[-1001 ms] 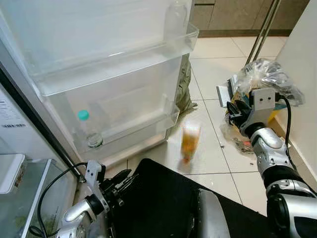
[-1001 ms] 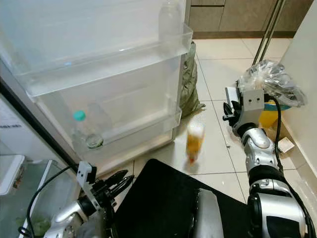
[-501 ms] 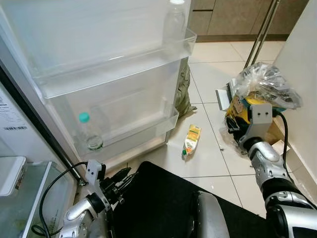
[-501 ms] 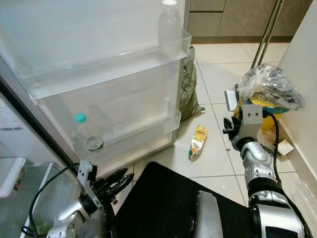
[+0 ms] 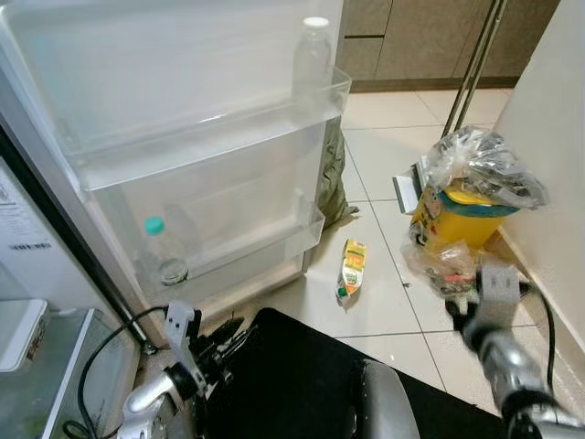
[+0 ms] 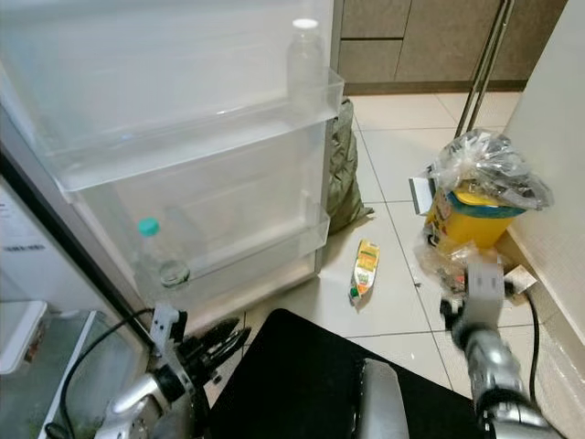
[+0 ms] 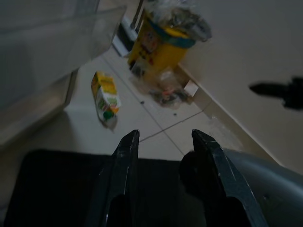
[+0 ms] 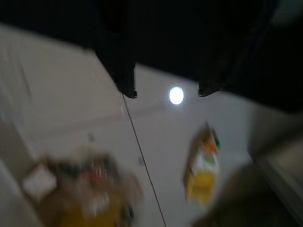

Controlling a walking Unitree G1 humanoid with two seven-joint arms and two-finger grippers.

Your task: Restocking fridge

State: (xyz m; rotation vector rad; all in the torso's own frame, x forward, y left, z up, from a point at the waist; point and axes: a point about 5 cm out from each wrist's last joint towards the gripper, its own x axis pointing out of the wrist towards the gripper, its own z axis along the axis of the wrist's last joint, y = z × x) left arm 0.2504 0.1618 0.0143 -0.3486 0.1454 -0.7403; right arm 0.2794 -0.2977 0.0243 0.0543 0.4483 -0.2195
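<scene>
carton (image 5: 350,268) on floor (image 5: 384,302), bottle (image 5: 157,251) in door shelf (image 5: 228,247)

A small yellow and green juice carton (image 5: 350,268) lay flat on its side on the tiled floor, its green-capped end toward six o'clock and its yellow end toward twelve, apart from both hands. It rested just beside the lower corner of the open fridge door (image 5: 210,137), at about four o'clock from that door's bottom shelf.
</scene>
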